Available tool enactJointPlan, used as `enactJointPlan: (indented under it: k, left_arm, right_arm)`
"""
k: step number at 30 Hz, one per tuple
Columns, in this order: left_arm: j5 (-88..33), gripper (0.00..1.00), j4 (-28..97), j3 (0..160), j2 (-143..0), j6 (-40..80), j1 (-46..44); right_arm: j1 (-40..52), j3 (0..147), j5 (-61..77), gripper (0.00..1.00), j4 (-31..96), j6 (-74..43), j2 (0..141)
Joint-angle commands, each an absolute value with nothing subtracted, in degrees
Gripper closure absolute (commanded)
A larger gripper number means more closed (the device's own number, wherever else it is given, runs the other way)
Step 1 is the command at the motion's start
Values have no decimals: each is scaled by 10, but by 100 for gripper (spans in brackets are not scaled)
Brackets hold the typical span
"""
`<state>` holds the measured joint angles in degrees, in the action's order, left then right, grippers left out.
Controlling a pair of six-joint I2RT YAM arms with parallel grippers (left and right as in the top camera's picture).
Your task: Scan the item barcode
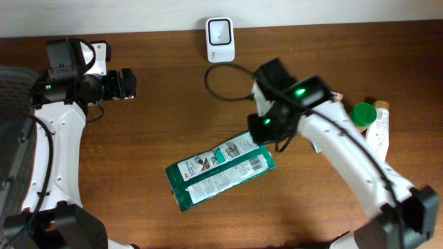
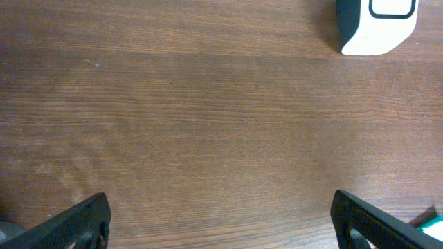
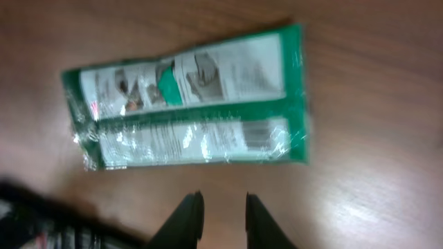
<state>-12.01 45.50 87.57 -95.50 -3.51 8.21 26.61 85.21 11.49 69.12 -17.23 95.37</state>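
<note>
Dark fingertips of the right hand (image 3: 223,202) fill the bottom of the right wrist view, set narrow with only a slim gap between them and nothing in it. Just beyond them the green packet (image 3: 194,104) lies flat on the counter (image 1: 138,152), near the middle, with its printed side up. A striped patch that looks like the barcode (image 1: 257,163) sits toward the packet's right end, though the wrist view is too blurred to read it. The white scanner (image 1: 220,39) stands at the far edge of the counter, well apart from the packet, with the right arm's black cable (image 1: 225,86) looping down in between. Off to the left, the left hand (image 2: 221,228) hangs with its fingers spread wide and empty over bare wood, the scanner at the corner of its view. As I judge it, the task is barely begun: the packet is not gripped, not lifted and not yet shown to the scanner. Grasping it, carrying it over and turning the barcode toward the scanner are all left to do.
</note>
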Motion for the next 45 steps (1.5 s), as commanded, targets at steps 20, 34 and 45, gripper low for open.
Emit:
enactJointPlan:
  k: [20,34,45]
  left_arm:
    - [-193,0,480,881,-1050,-93,22]
    - [-272,8,522,863,-1110,-196,-89]
    - [-279,23,528,863,-1214,-198,-178]
  right_arm:
    - [149,649,263,59,276,-292,1094]
    - [105,820,356,44,392,-176,1095]
    - [145,709,338,52,465,-236,1101]
